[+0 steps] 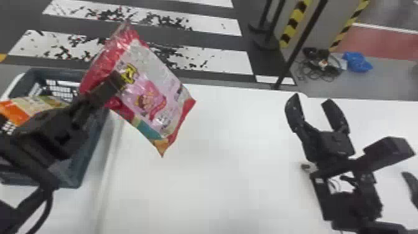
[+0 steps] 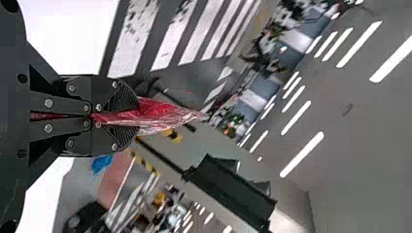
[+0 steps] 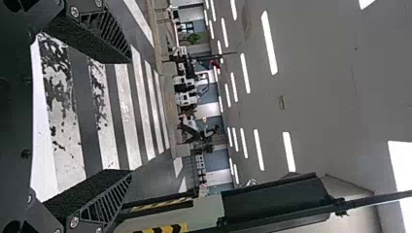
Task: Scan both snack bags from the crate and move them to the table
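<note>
Aloft over white table (image 1: 217, 174), near dark grey-blue crate (image 1: 76, 169), holding pink snack bag (image 1: 152, 99): crinkled, shiny, pale pink in front, red at both ends, teal and orange by lowest corner. Inside crate, showing orange snack bag (image 1: 18, 112) with cream and green patches, partly hidden. Clamping pink snack bag by red end in left gripper (image 1: 117, 82), with most of it tilting out beyond fingertips. Well apart, spreading fingers of right gripper (image 1: 312, 97) over table.
</note>
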`<state>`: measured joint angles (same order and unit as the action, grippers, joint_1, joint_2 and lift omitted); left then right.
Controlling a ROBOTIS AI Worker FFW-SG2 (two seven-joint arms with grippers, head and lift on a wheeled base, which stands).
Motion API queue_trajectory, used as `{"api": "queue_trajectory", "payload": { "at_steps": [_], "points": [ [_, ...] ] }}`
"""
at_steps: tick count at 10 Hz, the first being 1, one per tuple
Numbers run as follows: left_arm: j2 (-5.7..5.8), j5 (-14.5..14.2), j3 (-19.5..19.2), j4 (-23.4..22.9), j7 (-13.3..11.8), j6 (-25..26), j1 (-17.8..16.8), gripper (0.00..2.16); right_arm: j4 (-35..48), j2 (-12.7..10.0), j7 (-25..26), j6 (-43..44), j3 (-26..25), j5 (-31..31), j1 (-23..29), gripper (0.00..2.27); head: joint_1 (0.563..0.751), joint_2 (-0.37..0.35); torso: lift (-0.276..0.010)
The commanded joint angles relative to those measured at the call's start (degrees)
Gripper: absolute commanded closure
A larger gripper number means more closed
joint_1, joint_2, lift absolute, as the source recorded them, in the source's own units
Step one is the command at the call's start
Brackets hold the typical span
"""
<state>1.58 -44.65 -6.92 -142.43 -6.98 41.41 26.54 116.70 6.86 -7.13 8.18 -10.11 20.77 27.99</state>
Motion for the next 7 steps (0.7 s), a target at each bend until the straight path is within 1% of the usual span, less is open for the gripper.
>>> {"api": "queue_trajectory", "payload": {
  "at_steps": [1, 2, 3, 4, 5, 6, 7],
  "points": [
    [-1.73, -7.74, -0.47, 9.81, -3.57, 9.00, -4.04, 1.89, 0.02, 0.00, 0.45, 2.05, 0.62, -0.82, -0.04, 0.12, 0.695, -0.228, -0.087],
    [-1.73, -11.87, -0.99, 17.98, -6.82, 13.57, -7.30, 1.89, 0.11, 0.08, 0.37, 2.05, 0.71, -1.44, -0.04, 0.12, 0.695, -0.273, -0.087],
    [-1.73, -12.22, -0.91, 25.19, -9.37, 17.62, -10.11, 1.89, 0.11, 0.26, 0.45, 2.40, 0.62, -1.44, -0.04, 0.12, 0.695, -0.306, -0.087],
    [-1.73, -11.87, -0.29, 30.99, -10.33, 19.55, -12.48, 1.89, 0.19, 0.26, 0.37, 3.46, 0.62, -1.53, 0.14, 0.12, 0.695, -0.320, -0.087],
    [-1.73, -9.32, 1.56, 35.29, -10.95, 19.55, -14.68, 1.89, 0.28, 0.44, 0.37, 3.46, 0.62, -1.53, 0.22, 0.12, 0.695, -0.340, -0.087],
    [-1.73, -5.63, 4.54, 38.46, -11.30, 19.38, -16.52, 1.89, 0.37, 0.61, 0.37, 3.63, 0.62, -1.53, 0.22, 0.12, 0.695, -0.350, -0.087],
    [-1.73, -1.06, 8.15, 41.01, -11.21, 18.85, -18.46, 1.89, 0.28, 0.96, 0.37, 3.63, 0.71, -1.35, 0.14, 0.12, 0.695, -0.350, -0.087]
  ]
}}
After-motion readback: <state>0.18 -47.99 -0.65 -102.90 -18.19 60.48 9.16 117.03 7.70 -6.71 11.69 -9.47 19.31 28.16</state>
